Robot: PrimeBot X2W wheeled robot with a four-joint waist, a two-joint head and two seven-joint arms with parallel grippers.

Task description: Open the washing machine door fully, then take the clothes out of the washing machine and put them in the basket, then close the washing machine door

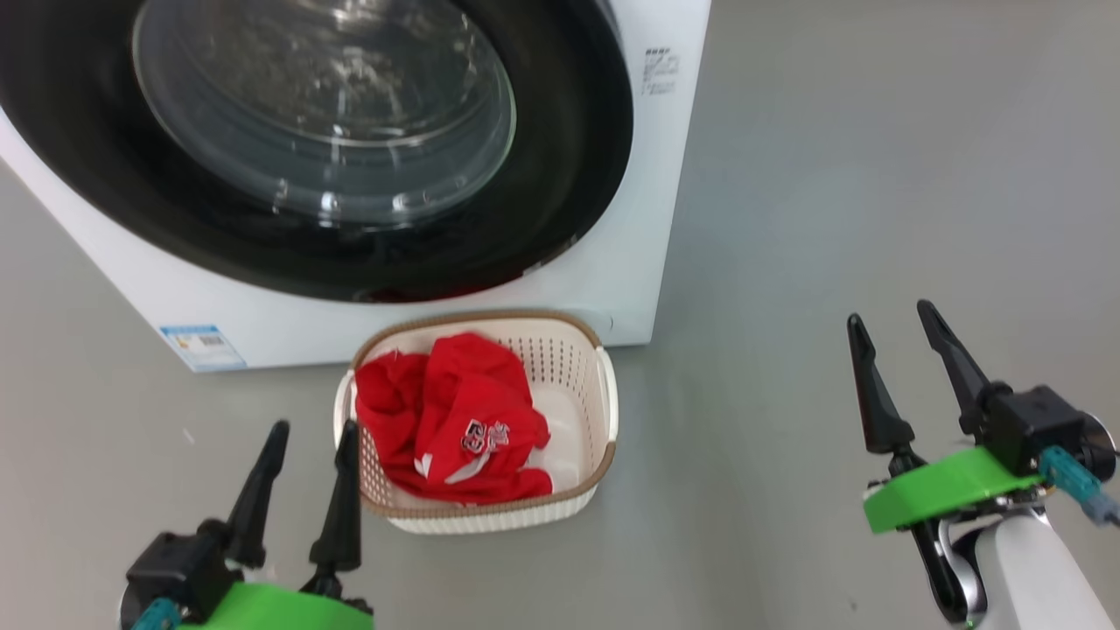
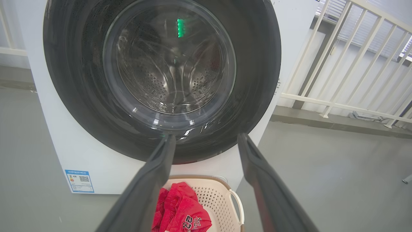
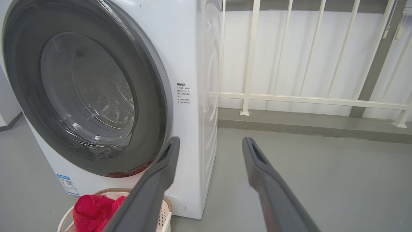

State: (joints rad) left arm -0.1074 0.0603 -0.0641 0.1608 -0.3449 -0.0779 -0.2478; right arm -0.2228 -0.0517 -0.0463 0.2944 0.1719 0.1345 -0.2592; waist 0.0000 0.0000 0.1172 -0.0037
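Head view, nearest, at 7 o'clock: left gripper [image 1: 314, 429], dark fingers spread apart, nothing between them, green band at the wrist. Poised just beside the near-left corner of the basket [image 1: 564, 360], one finger crossing the rim line as seen from above. Cannot tell whether touching. At 4 o'clock: right gripper [image 1: 888, 313], likewise spread wide and empty, above bare grey floor [image 1: 831, 192], well apart from everything else.

Just past the left gripper, around 6 o'clock: the basket, cream with a brown woven-look rim, standing on the floor just beside the washer's front. Inside, bunched toward the left side: the clothes [image 1: 455, 411], red with white trim, printed numbers facing up. Bare basket bottom visible on the right side.

Beyond, from 9 through 1 o'clock: the washing machine [image 1: 652, 201], white and boxy, with a blue-and-white label [image 1: 203, 347] at its lower left corner, about 8 o'clock. Across its front: the washing machine door [image 1: 332, 131], wide glossy black rim around a clear glass bowl. Seen from the right wrist view, lying flush against the front, shut. Behind the glass in the left wrist view: perforated steel drum [image 2: 154, 87].

Farthest, at 2 o'clock in the left wrist view: white railing [image 2: 347, 61] before a pale wall.
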